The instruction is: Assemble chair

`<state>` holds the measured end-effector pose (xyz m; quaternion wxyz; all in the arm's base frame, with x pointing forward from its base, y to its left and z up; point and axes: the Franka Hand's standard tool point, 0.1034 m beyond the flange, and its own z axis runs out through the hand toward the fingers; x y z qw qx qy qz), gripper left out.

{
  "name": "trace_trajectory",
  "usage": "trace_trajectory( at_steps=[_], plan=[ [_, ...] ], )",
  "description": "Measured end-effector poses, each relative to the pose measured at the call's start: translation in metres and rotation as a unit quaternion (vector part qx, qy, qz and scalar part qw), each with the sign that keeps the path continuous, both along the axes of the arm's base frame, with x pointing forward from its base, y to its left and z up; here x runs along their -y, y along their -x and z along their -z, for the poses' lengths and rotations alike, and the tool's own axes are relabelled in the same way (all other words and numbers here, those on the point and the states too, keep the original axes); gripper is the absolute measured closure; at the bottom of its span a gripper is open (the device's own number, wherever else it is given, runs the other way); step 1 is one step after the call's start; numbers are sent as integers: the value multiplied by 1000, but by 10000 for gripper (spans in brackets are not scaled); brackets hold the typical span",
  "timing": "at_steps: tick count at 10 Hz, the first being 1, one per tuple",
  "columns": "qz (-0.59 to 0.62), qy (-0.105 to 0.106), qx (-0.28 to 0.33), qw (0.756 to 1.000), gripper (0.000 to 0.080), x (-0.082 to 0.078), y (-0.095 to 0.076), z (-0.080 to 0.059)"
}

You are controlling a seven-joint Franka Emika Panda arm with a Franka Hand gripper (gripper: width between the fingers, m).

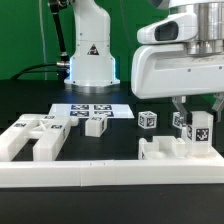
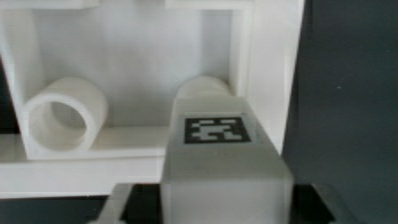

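Grasping a tagged white chair leg (image 1: 199, 131), the tool (image 1: 196, 117) is held over the recessed chair panel (image 1: 160, 150), presumably so the leg is aligned for joining.

This is looking like a robotics lab: a white robot base (image 1: 90, 62) bearing a warning sticker (image 1: 90, 49) is standing at twelve o'clock on the black desk (image 1: 115, 138), with the marker board (image 1: 88, 109) and tagged chair pieces (image 1: 147, 119) lying before it.
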<state>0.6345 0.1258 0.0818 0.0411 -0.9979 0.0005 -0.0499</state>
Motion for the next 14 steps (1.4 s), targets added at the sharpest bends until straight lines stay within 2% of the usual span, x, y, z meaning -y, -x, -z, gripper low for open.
trace_trajectory(
  at_steps=[2, 4, 7, 9, 10, 13, 14],
  plan=[
    [88, -10, -8, 996, 511, 1, 0, 0],
    [222, -26, -15, 974, 511, 2, 0, 1],
    [387, -43, -28, 921, 510, 3, 0, 1],
    [493, -56, -38, 867, 509, 3, 0, 1],
    [525, -59, -41, 848, 509, 3, 0, 1],
    [581, -64, -45, 810, 508, 3, 0, 1],
    [573, -64, -44, 816, 508, 3, 0, 1]
  ],
)
